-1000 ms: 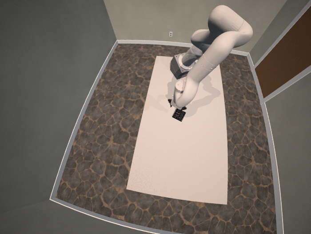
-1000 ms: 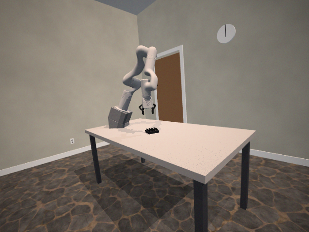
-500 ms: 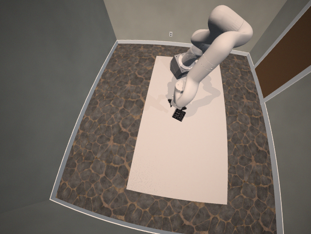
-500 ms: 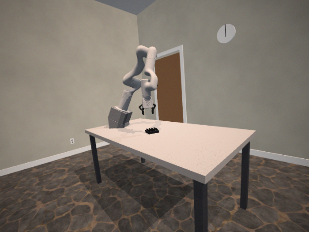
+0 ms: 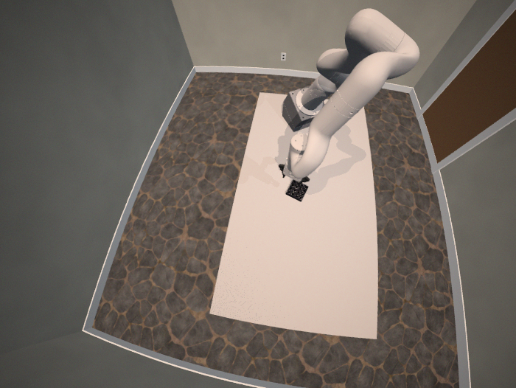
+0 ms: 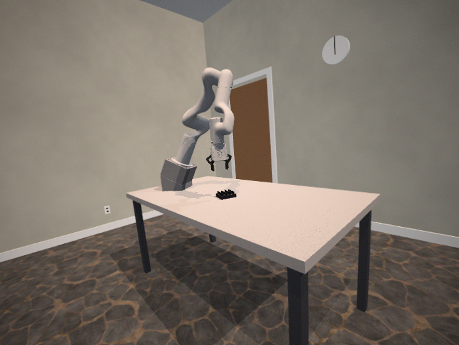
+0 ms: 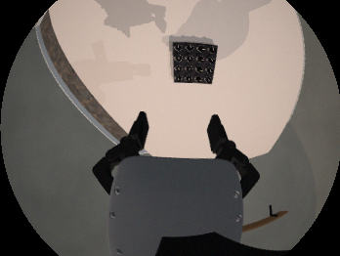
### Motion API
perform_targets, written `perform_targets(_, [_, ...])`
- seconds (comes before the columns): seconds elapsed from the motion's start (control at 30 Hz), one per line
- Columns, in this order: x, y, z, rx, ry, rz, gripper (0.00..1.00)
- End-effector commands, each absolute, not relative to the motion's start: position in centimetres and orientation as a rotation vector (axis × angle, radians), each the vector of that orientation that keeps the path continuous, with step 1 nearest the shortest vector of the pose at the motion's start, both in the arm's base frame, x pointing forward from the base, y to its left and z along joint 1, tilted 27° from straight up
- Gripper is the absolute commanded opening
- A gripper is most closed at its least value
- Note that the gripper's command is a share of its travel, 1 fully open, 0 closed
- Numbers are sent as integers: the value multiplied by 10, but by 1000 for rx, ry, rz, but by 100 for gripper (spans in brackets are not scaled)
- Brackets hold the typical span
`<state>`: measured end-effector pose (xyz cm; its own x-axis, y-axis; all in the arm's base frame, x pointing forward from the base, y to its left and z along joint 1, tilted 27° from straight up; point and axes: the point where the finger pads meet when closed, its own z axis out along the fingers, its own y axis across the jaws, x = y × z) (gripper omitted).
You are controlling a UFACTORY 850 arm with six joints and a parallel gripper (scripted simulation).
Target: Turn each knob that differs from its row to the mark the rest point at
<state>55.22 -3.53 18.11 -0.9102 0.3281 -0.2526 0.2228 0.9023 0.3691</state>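
Observation:
The knob box [image 5: 296,190] is a small black square box standing on the pale table top. It also shows in the exterior view [image 6: 226,194] and in the wrist view [image 7: 193,64], where its knobs appear as a grid of dark round tops. The knob lines and printed names are too small to read. My gripper [image 6: 218,165] hangs high above the table, well above the box and a little toward the arm's base. Its fingers are wide open with nothing between them. In the overhead view the arm covers most of the gripper [image 5: 293,174].
The arm's grey base [image 6: 176,176] stands on the table's far end, close to the box. The table's long left edge [image 7: 62,71] shows in the wrist view. A brown door [image 6: 252,131] and a wall clock [image 6: 335,49] are behind.

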Motion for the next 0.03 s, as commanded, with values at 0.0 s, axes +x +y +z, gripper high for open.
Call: perform_targets(0.0, [553, -36, 182, 409, 2755, 482, 100])
